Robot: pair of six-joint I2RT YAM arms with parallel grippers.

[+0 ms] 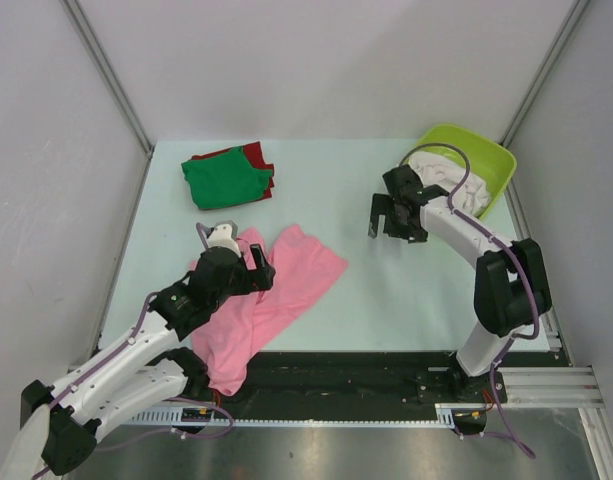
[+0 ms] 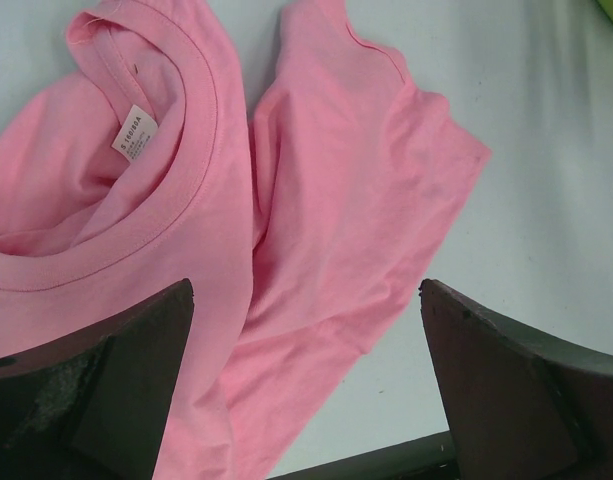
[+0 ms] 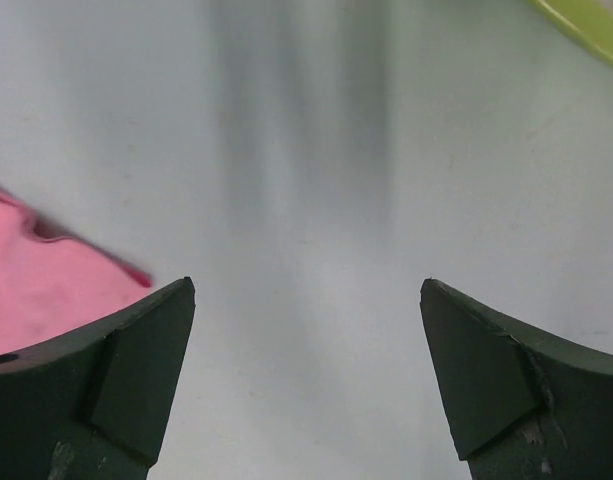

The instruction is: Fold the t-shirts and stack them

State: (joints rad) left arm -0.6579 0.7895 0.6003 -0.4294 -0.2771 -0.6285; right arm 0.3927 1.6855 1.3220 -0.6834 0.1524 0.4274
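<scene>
1. the table (image 1: 386,290) was the largest thing, one pale surface bearing everything else.
2. one pink t-shirt (image 1: 286,285) lay spread and rumpled at the near left of the table. its lower part hung over the near edge, and its collar faced the left wrist camera.
3. one lime-green tub (image 1: 486,160) sat in the far right corner.
4. white t-shirts (image 1: 451,185) were bundled in the tub, and their number could not be told.
5. one green t-shirt (image 1: 226,182) lay folded at the far left, well apart from the pink one.
6. one red t-shirt (image 1: 256,153) lay under the green one, showing only at its far and right edges.
7. there were two grippers. the left gripper (image 2: 306,295) was over the pink t-shirt beside the collar, jaws spread wide and gripping nothing. its tips were clear above the cloth.
8. the right gripper (image 3: 306,290) was over bare table between the pink t-shirt and the tub, jaws spread wide with nothing between them.
9. one small white neck label (image 2: 134,135) sat inside the pink collar.
</scene>
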